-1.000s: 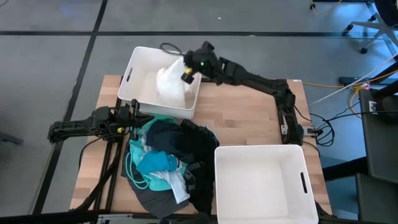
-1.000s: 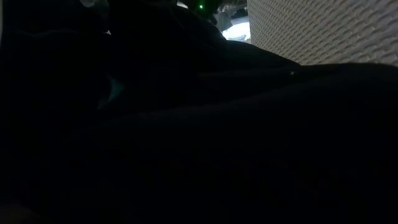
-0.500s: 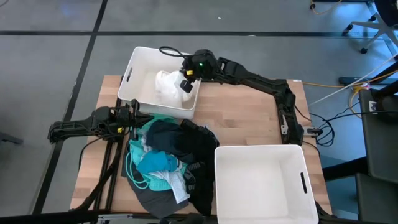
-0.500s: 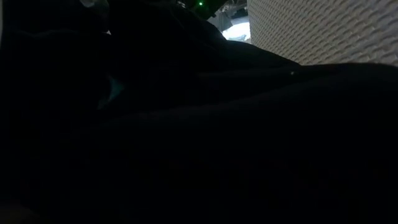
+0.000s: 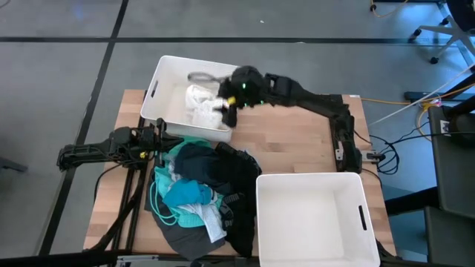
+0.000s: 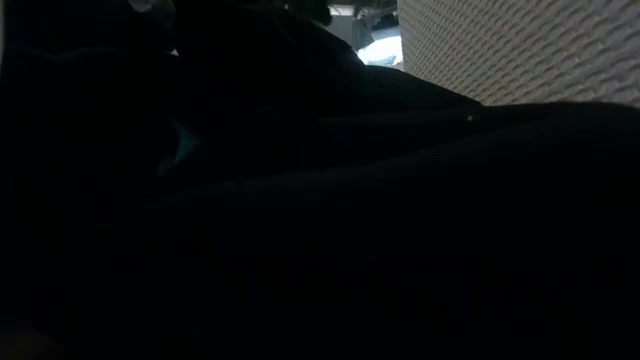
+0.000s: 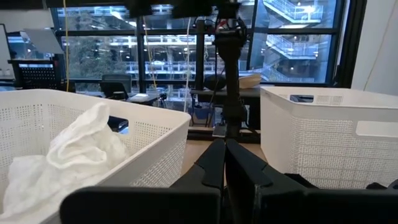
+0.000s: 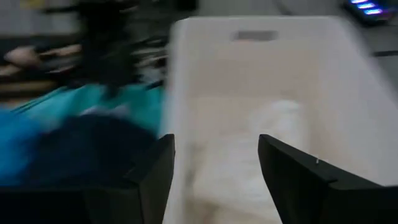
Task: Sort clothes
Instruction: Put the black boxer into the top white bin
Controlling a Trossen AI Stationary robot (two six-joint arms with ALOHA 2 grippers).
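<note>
A white lacy garment lies crumpled on the floor of the white bin at the table's far left; it also shows in the left wrist view and the right wrist view. My right gripper hovers open over that bin's near right corner, its fingers apart and touching nothing. The remaining clothes, teal, blue, dark grey and black, sit heaped on the table's near left. At the heap's far left, my left gripper rests shut.
A second white bin stands at the table's near right. Bare wood lies between the two bins. Dark cloth fills the low view, with only a bin wall showing.
My right gripper has opened and let go of the white garment, which has dropped from hanging above the bin to lying crumpled on its floor. The gripper has moved toward the table's near edge, to the bin's near right corner.
</note>
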